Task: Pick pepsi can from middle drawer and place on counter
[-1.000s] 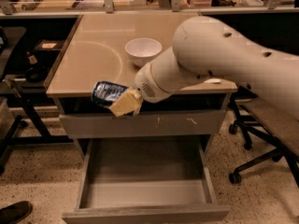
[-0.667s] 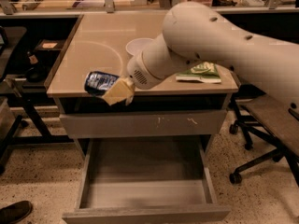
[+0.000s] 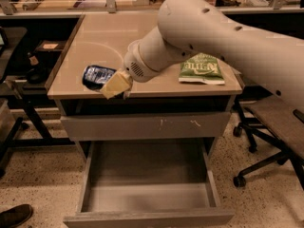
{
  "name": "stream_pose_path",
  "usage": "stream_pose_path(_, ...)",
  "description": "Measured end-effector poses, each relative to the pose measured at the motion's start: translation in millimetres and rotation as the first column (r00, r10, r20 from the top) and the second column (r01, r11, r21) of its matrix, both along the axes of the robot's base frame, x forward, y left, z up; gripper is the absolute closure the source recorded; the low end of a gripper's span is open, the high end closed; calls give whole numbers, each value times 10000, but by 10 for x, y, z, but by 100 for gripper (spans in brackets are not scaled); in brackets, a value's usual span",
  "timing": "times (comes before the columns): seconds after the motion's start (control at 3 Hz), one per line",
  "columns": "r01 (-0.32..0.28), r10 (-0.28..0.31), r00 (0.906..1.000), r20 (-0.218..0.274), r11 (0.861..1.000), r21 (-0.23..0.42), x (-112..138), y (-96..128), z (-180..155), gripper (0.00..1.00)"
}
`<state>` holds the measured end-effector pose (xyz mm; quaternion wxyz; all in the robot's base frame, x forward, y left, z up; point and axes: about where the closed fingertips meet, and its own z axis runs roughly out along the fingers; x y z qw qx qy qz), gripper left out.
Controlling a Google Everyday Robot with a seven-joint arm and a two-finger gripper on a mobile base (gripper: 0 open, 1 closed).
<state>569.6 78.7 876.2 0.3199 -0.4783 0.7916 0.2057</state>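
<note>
The pepsi can (image 3: 96,75), dark blue with pale markings, lies on its side in my gripper (image 3: 110,82) over the front left part of the beige counter (image 3: 104,37). The gripper's yellowish fingers (image 3: 115,84) are shut on the can's right end. I cannot tell whether the can touches the counter. My white arm reaches in from the upper right. The middle drawer (image 3: 147,189) stands pulled open below, and its flat bottom holds nothing.
A green chip bag (image 3: 202,69) lies on the counter's right side. A closed drawer front with pale scratch marks (image 3: 147,125) sits under the counter. An office chair (image 3: 273,127) stands at the right. A shoe (image 3: 14,215) shows at the bottom left.
My arm has swung left and back over the counter, carrying the can from near the front edge onto the counter's front left area. The white bowl is now hidden behind the arm.
</note>
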Motion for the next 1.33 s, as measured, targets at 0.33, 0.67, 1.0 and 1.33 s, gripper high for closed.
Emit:
stream_pose_path(0.33,-114,113,9999,-74,9999,-26,222,114,7,100)
stream_pose_path(0.67,-385,382,9989,-276,9992,-120,498,273,-44,100)
stream_pose_path(1.0,-608,597,9969,-509,9979,-208,743,391,-122,100)
stream_pose_path(1.33,-839,815,9947,-627,9958,-357,941,500,-159,100)
